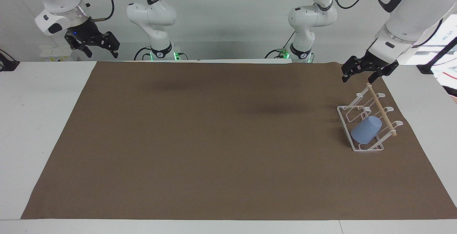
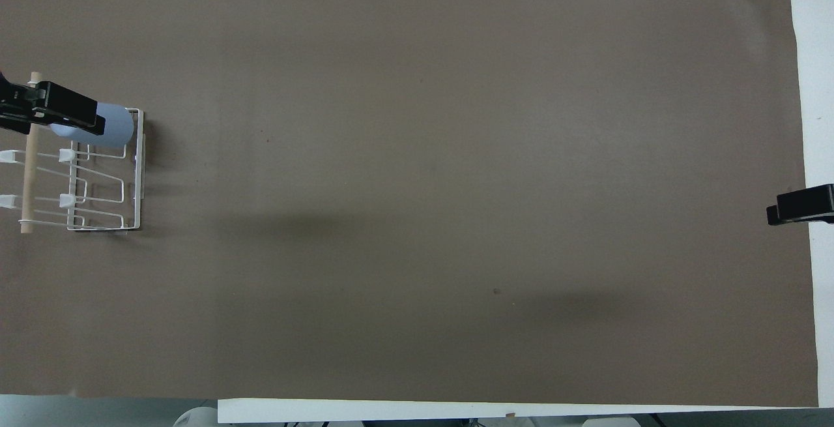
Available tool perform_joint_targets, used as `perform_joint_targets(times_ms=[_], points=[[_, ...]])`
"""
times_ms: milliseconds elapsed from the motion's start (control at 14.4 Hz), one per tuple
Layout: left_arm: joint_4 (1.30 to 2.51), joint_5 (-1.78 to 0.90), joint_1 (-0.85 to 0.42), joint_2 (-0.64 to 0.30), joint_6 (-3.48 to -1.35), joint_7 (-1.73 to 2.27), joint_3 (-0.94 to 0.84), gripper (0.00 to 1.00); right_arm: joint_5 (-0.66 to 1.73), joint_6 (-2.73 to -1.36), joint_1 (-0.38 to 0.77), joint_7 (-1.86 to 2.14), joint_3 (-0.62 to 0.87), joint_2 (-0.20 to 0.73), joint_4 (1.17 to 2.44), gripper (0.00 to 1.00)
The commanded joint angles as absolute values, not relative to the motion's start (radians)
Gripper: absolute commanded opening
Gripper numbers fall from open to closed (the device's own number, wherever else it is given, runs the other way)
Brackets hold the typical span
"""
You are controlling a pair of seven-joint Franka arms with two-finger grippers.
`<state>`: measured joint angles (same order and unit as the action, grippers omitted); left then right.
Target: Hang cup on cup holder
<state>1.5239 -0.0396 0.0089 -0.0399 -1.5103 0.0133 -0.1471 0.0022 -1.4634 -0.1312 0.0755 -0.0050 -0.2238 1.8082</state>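
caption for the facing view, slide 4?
Light-blue cup hung tilted on a prong of the white wire cup holder; open left gripper above the holder, right gripper open, waiting.

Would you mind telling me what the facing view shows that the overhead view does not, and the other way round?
Only the facing view shows both arms' bases and bodies, and the left gripper hanging clear in the air over the cup holder, jaws open, touching nothing. Only the overhead view shows the rack's rectangular base in plan, with the left gripper covering part of the cup. Both show the light-blue cup hung slanted on a prong at the rack's end farther from the robots, the brown mat, and the right gripper waiting, jaws open.
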Motion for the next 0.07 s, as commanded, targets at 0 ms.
perform_joint_targets(times_ms=[0], points=[[1.513,-0.052,0.014,-0.043,-1.508,-0.006,-0.147,1.00,-0.008,-1.450,-0.133,0.080,-0.005,-0.219,1.796,1.00]])
